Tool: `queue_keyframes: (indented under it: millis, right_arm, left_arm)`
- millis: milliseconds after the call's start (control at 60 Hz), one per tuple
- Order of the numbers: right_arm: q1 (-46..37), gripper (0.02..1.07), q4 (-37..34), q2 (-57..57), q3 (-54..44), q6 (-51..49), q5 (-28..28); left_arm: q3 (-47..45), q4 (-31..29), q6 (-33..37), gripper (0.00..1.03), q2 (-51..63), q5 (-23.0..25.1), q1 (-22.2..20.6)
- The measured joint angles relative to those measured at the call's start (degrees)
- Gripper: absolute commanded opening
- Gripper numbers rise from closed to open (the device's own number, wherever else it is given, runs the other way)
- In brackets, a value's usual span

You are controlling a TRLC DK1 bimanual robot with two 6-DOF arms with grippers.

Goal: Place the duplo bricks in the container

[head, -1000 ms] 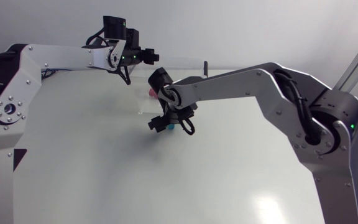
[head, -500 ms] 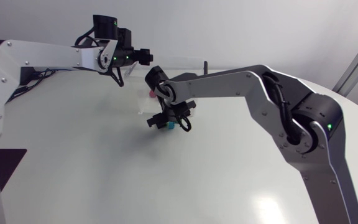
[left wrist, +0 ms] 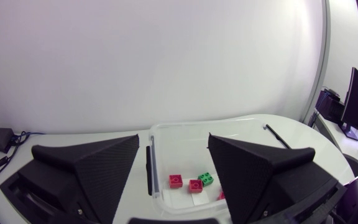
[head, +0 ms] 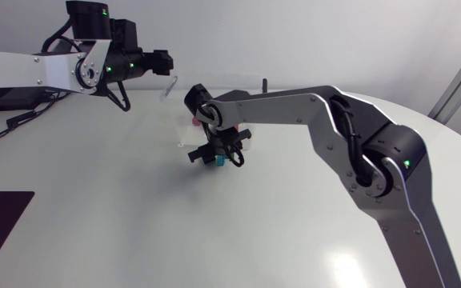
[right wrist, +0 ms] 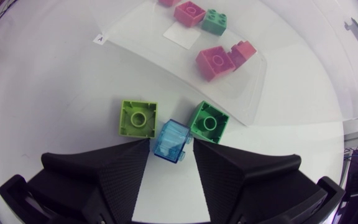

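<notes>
On the desk [head: 134, 232], the clear container [right wrist: 135, 43], with pink bricks [right wrist: 215, 62] already inside, sits toward the far edge, and the left claw [left wrist: 173, 142] hangs raised near it, spread open and empty. The right claw [right wrist: 169, 152] is open astride the translucent blue brick [right wrist: 171, 138], which rests on the desk just outside the container's wall, with a lime brick [right wrist: 138, 117] and a green brick [right wrist: 207, 122] close on either side. Best to close squarely on its flat sides without nudging those neighbours, lift clear of the wall, then release low inside.
</notes>
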Motion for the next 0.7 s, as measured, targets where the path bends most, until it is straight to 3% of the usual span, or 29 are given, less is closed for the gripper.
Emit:
queue_keyframes:
  millis: [117, 433, 700]
  right_arm:
    - [0.0, 0.38, 0.0, 0.17, 0.13, 0.02, 0.0]
    - [0.0, 0.34, 0.59, 0.44, -0.26, 0.42, 0.02]
    - [0.59, 0.34, 5.05, -4.96, -9.6, 0.44, -0.02]
  left_arm:
    - [-2.38, 0.87, 0.02, 0.78, -1.88, 0.33, 0.09]
    - [-9.14, 1.22, 0.04, 0.78, -6.67, 1.14, 0.33]
    - [-14.99, -1.64, 2.89, 0.78, -12.09, 8.09, 2.84]
